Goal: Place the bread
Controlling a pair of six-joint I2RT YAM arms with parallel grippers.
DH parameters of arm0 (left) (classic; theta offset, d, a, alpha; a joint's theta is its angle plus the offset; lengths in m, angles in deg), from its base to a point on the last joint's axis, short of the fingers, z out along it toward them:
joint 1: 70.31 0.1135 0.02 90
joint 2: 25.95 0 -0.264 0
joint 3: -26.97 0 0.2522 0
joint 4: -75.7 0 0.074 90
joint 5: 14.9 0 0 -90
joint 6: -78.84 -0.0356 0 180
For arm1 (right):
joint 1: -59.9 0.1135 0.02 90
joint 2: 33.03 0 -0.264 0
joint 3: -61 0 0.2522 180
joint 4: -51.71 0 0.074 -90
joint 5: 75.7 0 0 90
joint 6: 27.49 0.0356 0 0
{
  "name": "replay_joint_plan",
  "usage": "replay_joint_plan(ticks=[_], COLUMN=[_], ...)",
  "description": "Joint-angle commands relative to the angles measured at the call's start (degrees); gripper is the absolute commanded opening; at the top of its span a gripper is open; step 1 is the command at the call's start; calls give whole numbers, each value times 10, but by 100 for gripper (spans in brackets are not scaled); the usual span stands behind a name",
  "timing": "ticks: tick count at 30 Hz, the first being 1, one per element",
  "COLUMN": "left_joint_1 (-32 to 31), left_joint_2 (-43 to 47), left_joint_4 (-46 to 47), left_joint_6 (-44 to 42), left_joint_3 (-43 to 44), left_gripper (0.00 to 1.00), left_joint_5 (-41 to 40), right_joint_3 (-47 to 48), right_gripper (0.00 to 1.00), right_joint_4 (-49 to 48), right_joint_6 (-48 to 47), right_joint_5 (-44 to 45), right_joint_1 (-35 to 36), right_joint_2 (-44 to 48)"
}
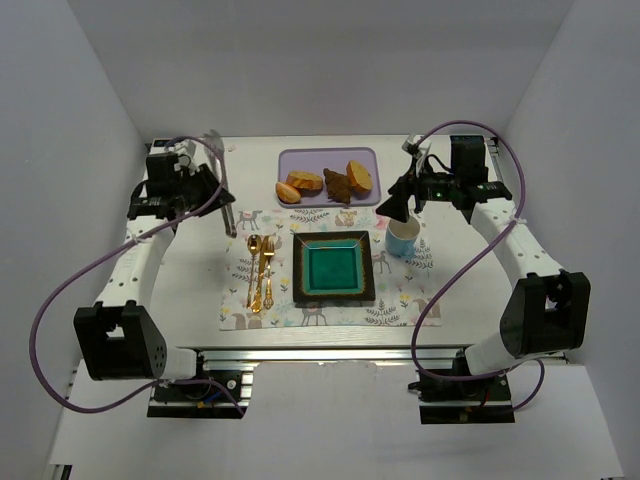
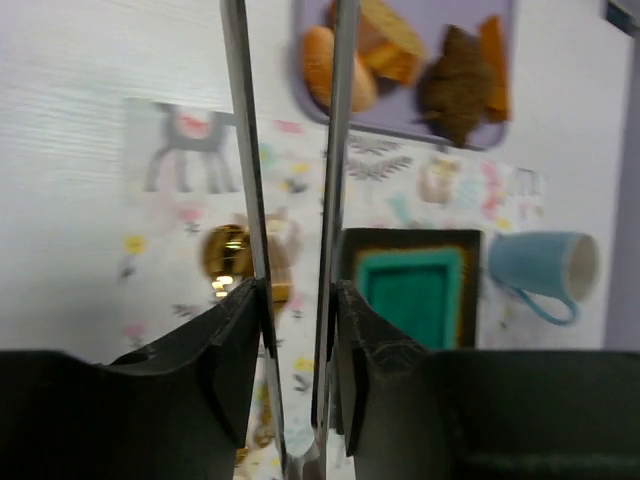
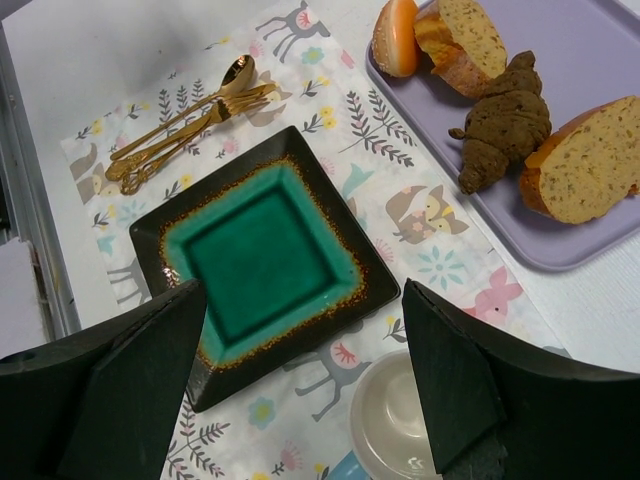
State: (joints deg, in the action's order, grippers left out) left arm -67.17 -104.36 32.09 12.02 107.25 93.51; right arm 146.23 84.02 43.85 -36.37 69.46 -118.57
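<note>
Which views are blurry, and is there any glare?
Left wrist: soft throughout, the tongs up close smeared, the bread fuzzy. Right wrist: sharp, slight sheen on the plate glaze. Top external: even light, faint shadows, no glare.

One dark bread (image 3: 505, 130), two golden slices (image 3: 585, 160) and one roll (image 3: 395, 35) share one tray (image 3: 600, 50), near one plate (image 3: 265, 260), one cup (image 3: 395, 420), one placemat (image 3: 430, 260) and one pair of tongs (image 2: 245, 150).
</note>
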Motion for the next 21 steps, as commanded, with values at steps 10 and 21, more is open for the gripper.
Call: replay_joint_plan(ticks=[10,21], left_joint_1=[-116,-184], left_joint_2=[-86,-230], left_joint_4=[9,-38], left_joint_6=[78,93], left_joint_3=[134,267], left_gripper=[51,52], left_joint_5=[95,49], right_joint_3=[7,-19], right_gripper=[85,85], right_joint_4=[-1,-3], right_joint_6=[-12,-12], right_joint_5=[-1,-11], right_joint_1=[-19,-43], right_joint_2=[39,56])
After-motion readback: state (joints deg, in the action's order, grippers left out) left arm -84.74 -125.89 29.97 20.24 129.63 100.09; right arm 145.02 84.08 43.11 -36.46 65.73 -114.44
